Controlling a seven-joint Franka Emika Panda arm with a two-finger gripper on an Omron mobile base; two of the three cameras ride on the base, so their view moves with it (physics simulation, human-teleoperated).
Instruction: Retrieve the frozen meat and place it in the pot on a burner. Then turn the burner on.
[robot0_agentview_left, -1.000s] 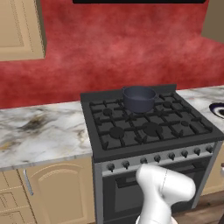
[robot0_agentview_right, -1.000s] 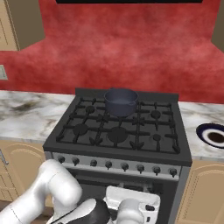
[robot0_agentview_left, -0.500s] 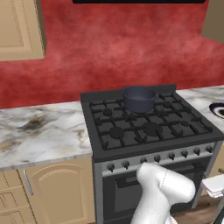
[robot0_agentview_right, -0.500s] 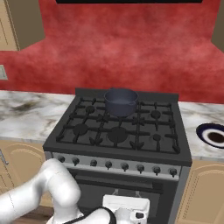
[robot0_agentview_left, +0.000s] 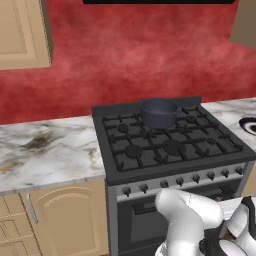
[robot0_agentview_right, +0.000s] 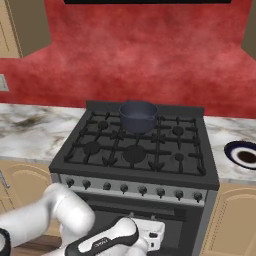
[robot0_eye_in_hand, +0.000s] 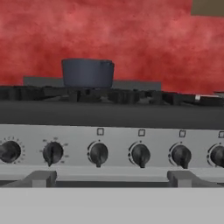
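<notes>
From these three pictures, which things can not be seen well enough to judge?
- Inside of the pot: hidden by its own wall in the hand view, dark in both base views; contents unclear.
- Plate: cut by the frame edge.
- Knob markings: too small and blurred.

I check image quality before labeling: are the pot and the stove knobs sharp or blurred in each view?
Hand view: the pot has soft edges and the knobs are slightly blurred. Left base view: the pot is crisp under flat, even light with no glare. Right base view: the pot and the plate are clear.
</notes>
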